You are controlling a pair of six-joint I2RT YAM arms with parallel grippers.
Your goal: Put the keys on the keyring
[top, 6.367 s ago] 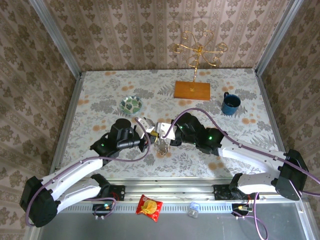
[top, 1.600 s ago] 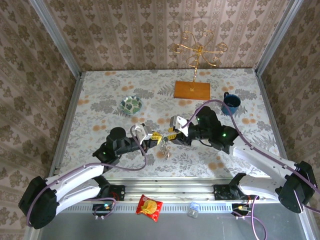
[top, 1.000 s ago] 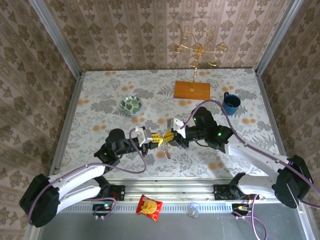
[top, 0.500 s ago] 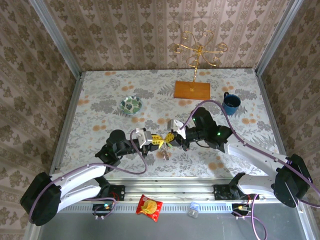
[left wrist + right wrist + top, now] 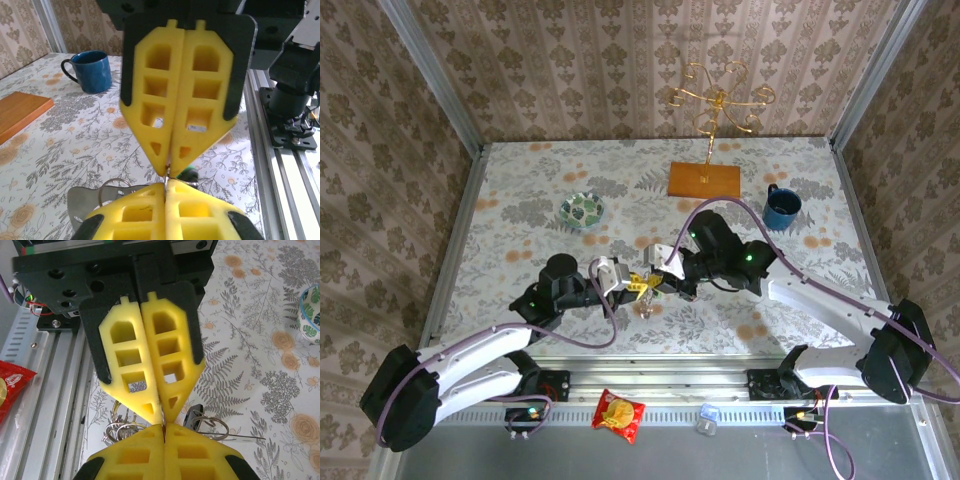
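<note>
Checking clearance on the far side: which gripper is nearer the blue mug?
Right, narrowly. The right gripper sits down-left of the blue mug; the left gripper meets it tip to tip from the far side, farther from the mug.

left end effector point(image 5: 623, 281) | right end effector point(image 5: 661, 283) | tips meeting | keys point(image 5: 645, 302) dangling beneath

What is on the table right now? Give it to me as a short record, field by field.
left gripper: shut, tip to tip with the right gripper
right gripper: shut
key cluster: under the meeting tips; which gripper pinches it is unclear
green-headed piece: beside the tips
patterned bowl: back left of the grippers
blue mug: back right
wooden base with gold wire stand: back centre
</note>
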